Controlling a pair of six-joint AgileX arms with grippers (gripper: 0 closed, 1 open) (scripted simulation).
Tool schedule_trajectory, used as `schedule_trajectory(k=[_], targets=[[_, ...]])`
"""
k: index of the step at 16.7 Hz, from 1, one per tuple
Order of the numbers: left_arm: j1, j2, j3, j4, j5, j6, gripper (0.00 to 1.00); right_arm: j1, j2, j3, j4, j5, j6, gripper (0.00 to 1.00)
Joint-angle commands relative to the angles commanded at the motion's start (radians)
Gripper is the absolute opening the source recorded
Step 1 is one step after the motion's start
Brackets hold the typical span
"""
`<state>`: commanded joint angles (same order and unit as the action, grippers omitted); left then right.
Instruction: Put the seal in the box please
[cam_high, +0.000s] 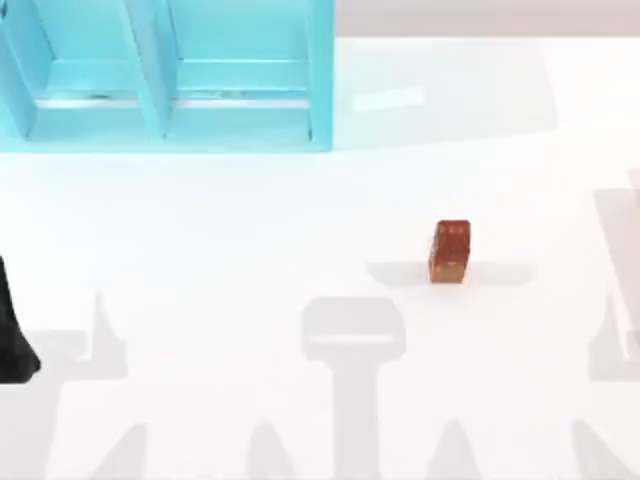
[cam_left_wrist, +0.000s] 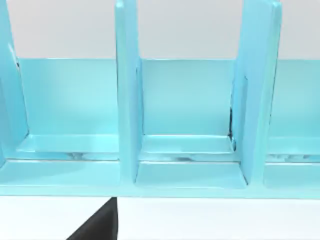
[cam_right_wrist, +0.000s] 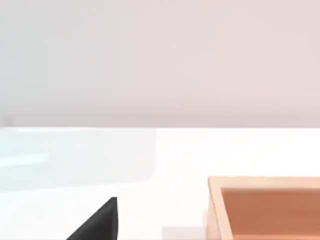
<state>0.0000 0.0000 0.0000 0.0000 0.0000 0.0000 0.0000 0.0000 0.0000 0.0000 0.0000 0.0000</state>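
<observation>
a light blue rack (cam_high: 240, 110) stood at the far left of the white table (cam_high: 250, 220), straight ahead of the left gripper (cam_left_wrist: 100, 222) and well apart from its jaws. in the left wrist view the rack (cam_left_wrist: 127, 100) showed upright dividers (cam_left_wrist: 257, 90) splitting it into open compartments with low front lips, and a strip of table (cam_left_wrist: 200, 220) lay between it and the jaws. grey shadows (cam_high: 352, 340) lay on the near part of the table. a plain pale wall (cam_right_wrist: 150, 60) rose beyond the table's (cam_right_wrist: 175, 150) far edge, well ahead of the right jaws.
</observation>
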Motion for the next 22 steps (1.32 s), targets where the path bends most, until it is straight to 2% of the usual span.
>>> schedule_trajectory(k=[5,9,14,22], targets=[[0.000,0.000,0.000,0.000,0.000,0.000,1.00,0.017,0.057,0.054,-0.043,-0.007,0.030,1.00],[0.000,0.000,0.000,0.000,0.000,0.000,1.00,0.068,0.260,0.243,-0.197,-0.018,0.121,1.00],[0.000,0.000,0.000,0.000,0.000,0.000,1.00,0.155,0.662,0.628,-0.495,-0.018,0.265,1.00],[0.000,0.000,0.000,0.000,0.000,0.000,1.00,0.325,1.471,1.368,-1.002,-0.011,0.442,1.00]])
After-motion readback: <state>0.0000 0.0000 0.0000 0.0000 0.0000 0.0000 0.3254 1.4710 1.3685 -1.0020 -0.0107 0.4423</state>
